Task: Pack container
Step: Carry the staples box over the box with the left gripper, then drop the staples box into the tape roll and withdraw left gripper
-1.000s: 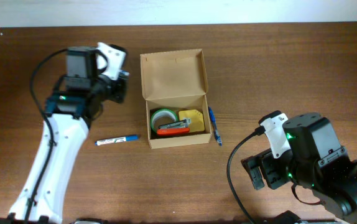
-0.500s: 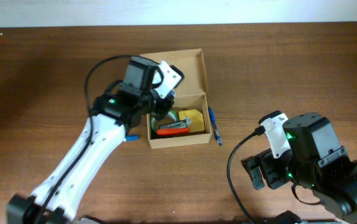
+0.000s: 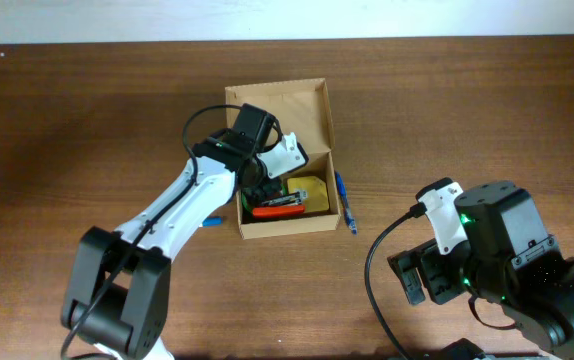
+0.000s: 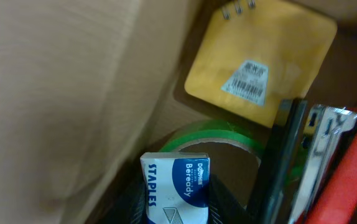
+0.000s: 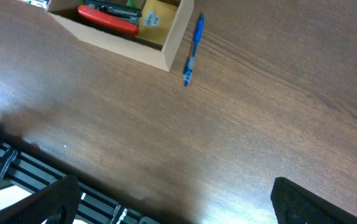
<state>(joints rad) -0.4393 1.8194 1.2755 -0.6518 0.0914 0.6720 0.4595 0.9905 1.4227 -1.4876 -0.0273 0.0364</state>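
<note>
Change: left claw (image 3: 259, 186) had swung from over the counter (image 3: 487, 110) into the container (image 3: 287, 226), gripping a staples box (image 4: 176, 186).
Contents: green tape roll (image 4: 219, 132), yellow notepad (image 4: 259, 56), red stapler (image 3: 279, 208).
Right claw (image 5: 175, 205): gaped wide, empty.

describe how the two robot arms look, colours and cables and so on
Left arm: white links, black joints, a black cable loop near the wrist, white camera housing there. Right arm: bulky black housings, a white bracket, green indicator lights, a black cable curving down its side.
</note>
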